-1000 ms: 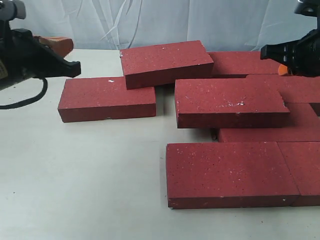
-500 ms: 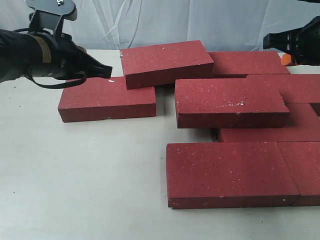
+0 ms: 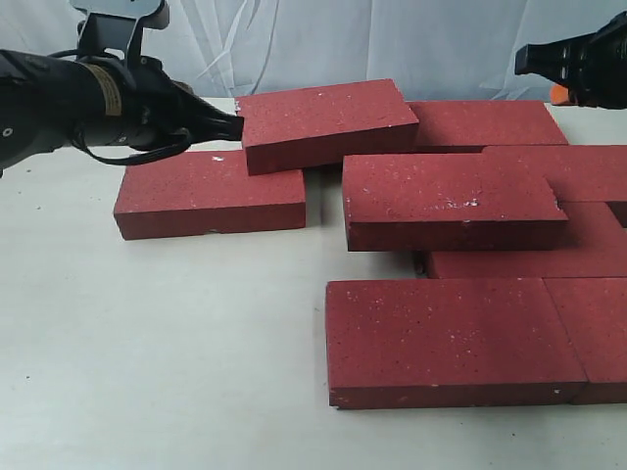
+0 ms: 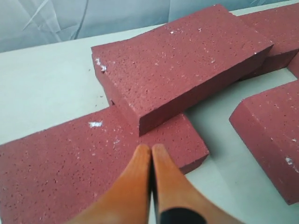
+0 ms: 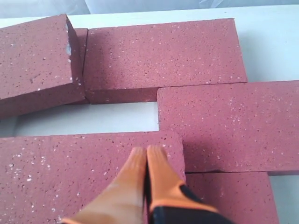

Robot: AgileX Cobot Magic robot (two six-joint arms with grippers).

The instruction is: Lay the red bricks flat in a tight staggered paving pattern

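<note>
**A:** Looking at the left gripper (image 3: 238,125), how do its fingers stand?

**B:** Its two orange fingers (image 4: 140,163) are pressed together with no gap. Nothing is held between them.

**A:** Where do the red bricks (image 3: 588,176) lie from it?

**B:** Straight ahead of its tip is a tilted brick (image 3: 326,122). That brick's end is just beside the tip, but they do not touch. The tilted brick leans with one low corner resting on a flat brick (image 3: 211,191). The flat brick lies directly beneath the gripper, on the white table (image 3: 147,343).

**A:** And the right gripper (image 3: 521,61)?

**B:** It is narrowed the same way. Its orange fingertips (image 5: 154,158) meet and it grips nothing. It hangs in the air, apart from every brick.

**A:** What is under it?

**B:** Below its tip is the corner of a raised brick (image 3: 451,196), whose near edge sits up off the table. Beyond the tip, a rear brick (image 5: 163,56) lies flat.

**A:** Are there any bricks far from both grippers?

**B:** Yes. A front brick (image 3: 451,338) lies flat, well apart from both, with another brick's end touching it.
</note>
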